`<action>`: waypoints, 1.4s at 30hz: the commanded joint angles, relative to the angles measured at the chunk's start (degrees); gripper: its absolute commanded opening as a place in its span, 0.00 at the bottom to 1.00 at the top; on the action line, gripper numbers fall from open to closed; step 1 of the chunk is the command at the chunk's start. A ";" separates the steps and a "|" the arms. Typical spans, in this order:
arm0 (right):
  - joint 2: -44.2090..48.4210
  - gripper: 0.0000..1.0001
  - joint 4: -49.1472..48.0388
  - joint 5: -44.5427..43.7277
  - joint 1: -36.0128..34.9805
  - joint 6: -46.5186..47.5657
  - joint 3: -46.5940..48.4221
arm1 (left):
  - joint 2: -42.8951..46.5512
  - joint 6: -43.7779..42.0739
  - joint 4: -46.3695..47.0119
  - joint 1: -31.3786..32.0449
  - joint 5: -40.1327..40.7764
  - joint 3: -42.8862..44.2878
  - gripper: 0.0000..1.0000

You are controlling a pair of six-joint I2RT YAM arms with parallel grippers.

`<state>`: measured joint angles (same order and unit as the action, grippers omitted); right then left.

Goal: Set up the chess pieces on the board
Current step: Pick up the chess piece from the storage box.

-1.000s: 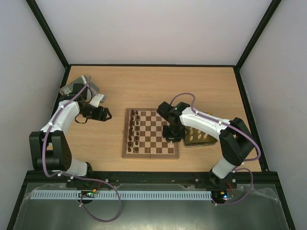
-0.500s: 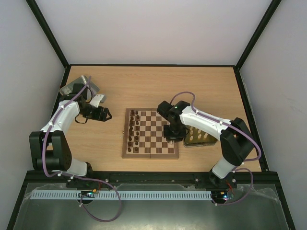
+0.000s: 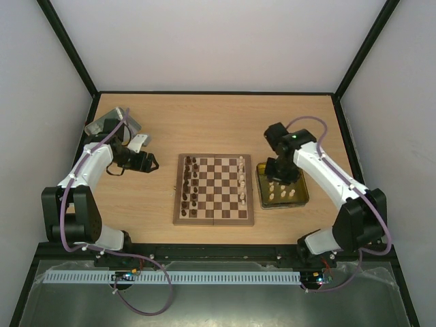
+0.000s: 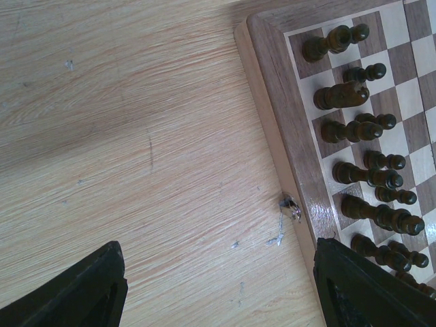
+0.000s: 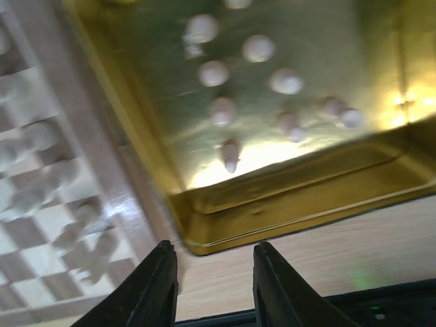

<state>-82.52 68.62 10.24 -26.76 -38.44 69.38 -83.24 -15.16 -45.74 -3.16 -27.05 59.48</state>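
Observation:
The board [image 3: 213,219] lies mid-table. Dark brown chess pieces [image 3: 191,184] fill its two left files, and a few cream ones [image 3: 242,180] stand on its right file. More cream pieces [image 5: 225,109] stand in the yellow-sided tray [image 3: 303,199] right of the board. My right gripper [image 3: 280,173] hangs over the tray's board-side corner [image 5: 204,225], open and empty [image 5: 214,286]. My left gripper [image 3: 151,162] is left of the board, open wide over bare table [image 4: 228,293]. The board's border [image 4: 286,116] and dark pieces [image 4: 361,129] lie beside its right finger [image 4: 368,286].
A silver tin [image 3: 109,124] sits at the back left behind the left arm. Black frame rails run along the table's sides. The tray's near wall [image 5: 306,197] is just ahead of the right fingers.
My right arm has swung from the board's right file over to the tray, with its jaws a little wider. The left arm has not moved.

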 commanded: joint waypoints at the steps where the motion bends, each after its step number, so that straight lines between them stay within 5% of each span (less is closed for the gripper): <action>1: 2.54 0.31 2.12 -2.71 5.23 1.78 -4.38 | 0.18 0.08 -0.24 0.26 -1.10 -0.68 0.75; 15: 1.75 0.37 -8.25 0.80 19.92 0.33 -13.92 | 0.17 0.30 -0.14 0.26 -1.34 -0.69 0.75; 42: -4.78 0.33 -16.46 3.75 25.93 1.00 -16.89 | -0.40 0.51 0.03 0.27 -1.07 -0.78 0.75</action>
<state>-86.63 53.08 14.55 -1.23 -37.89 53.15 -83.24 -14.94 -45.69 -3.14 -27.44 59.29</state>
